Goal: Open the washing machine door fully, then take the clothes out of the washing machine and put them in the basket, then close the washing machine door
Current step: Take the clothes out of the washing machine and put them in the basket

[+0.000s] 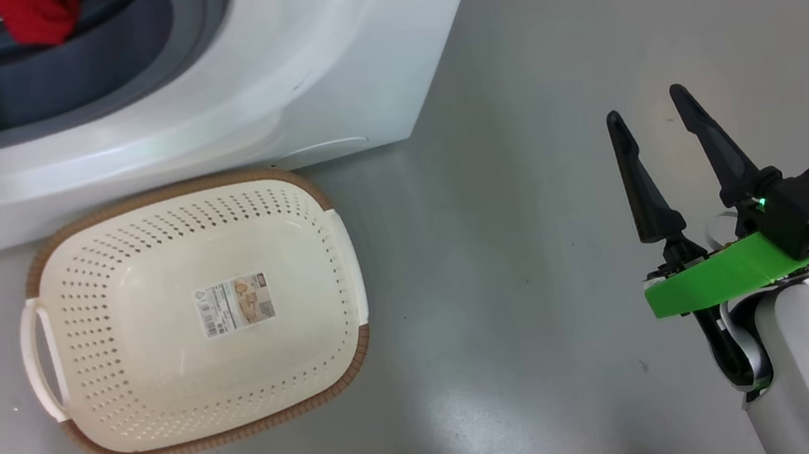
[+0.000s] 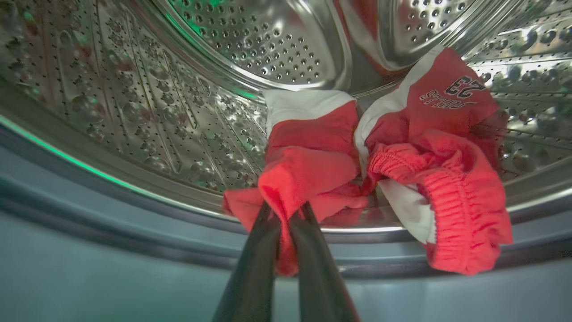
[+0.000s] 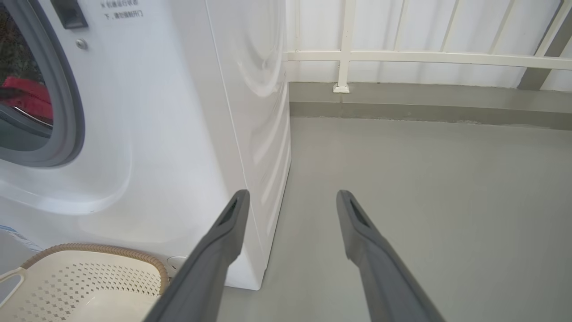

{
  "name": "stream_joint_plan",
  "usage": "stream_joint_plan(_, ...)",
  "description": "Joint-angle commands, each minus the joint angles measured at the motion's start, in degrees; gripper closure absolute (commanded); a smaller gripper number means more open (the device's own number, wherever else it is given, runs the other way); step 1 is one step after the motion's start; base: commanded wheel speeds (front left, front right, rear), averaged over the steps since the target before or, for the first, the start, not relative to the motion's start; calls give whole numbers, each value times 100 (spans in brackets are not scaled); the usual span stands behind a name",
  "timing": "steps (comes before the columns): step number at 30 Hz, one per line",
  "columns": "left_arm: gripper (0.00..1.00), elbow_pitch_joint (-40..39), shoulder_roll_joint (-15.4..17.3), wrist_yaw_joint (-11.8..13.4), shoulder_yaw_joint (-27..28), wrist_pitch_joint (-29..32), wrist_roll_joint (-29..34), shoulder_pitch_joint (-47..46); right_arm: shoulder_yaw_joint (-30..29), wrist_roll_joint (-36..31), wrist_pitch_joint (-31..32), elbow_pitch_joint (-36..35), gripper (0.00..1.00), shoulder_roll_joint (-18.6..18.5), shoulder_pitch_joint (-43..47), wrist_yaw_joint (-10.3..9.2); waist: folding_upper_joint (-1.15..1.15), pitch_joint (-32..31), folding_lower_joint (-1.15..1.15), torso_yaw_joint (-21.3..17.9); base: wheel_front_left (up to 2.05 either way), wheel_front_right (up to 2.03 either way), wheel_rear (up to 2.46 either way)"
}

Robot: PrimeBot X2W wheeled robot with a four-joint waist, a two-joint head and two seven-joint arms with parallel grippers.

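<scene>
**Left gripper clamped on red cloth inside the washing machine**

At the far left, the left gripper (image 2: 287, 208) reaches into the mouth of the washing machine (image 1: 325, 61). Its two dark fingers are squeezed together on a fold of the clothes (image 2: 313, 165). The pinched fold bulges above the fingertips and a strip of it hangs down between them. The clothes are bright red with white panels and lie in a heap at the front of the perforated steel drum (image 2: 250, 49). One elastic-edged part spills over the drum's lip onto the grey rubber ring (image 1: 91, 87). A piece farther right in the heap bears the number 23.

On the floor (image 1: 544, 51) just in front of the washing machine sits the basket (image 1: 164, 193), its brown rim close to the machine's base. A paper sticker (image 1: 234, 305) shows on its bare bottom.

Well to the right of the washing machine, the right gripper (image 1: 646, 103) hangs over the grey floor. Its fingers are spread wide and grip nothing.
</scene>
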Motion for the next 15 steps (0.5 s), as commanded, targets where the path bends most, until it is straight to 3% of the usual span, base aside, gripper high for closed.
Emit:
stream_joint_plan(1,100,-150,309,-51,58,-169,-26,203,116,-3,-37,-99,0,20,38,37,0,-91,0,55,0,0,0)
stream_joint_plan(8,100,-584,276,-203,168,-433,-218,755,170,19,-37,-10,0,22,173,37,0,-388,0,156,0,0,0)
stream_joint_plan(15,100,-2092,211,-73,419,-445,-320,1726,195,44,-37,43,0,22,273,37,0,-730,0,254,0,0,0)
